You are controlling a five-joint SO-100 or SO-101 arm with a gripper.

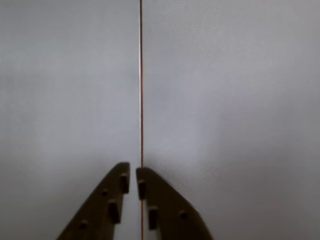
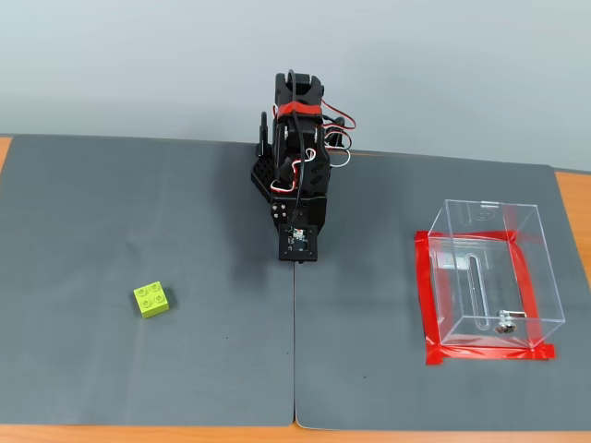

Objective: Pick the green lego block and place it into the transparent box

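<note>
Nothing of the task is judged to be done: the green lego block (image 2: pixel 151 299) lies untouched on the grey mat (image 2: pixel 138 212), at about eight o'clock from the arm (image 2: pixel 297 166) in the fixed view, and well apart from it. The transparent box (image 2: pixel 489 277) stands at about four o'clock from the arm, empty of any brick as far as can be seen. The whole sequence of reaching, grasping, carrying and releasing is left. The gripper (image 1: pixel 133 175) is seen in the wrist view with its dark fingers nearly touching at the tips, closed on nothing, above a thin seam (image 1: pixel 141 80) between two mat sheets. The mat is matte with a fine woven texture. The block is a small glossy lime-green brick with four round studs on top. The box is rectangular and of clear hard plastic, with a slot and a small metal part at its base, and is bordered on the mat by red tape (image 2: pixel 489 353).
</note>
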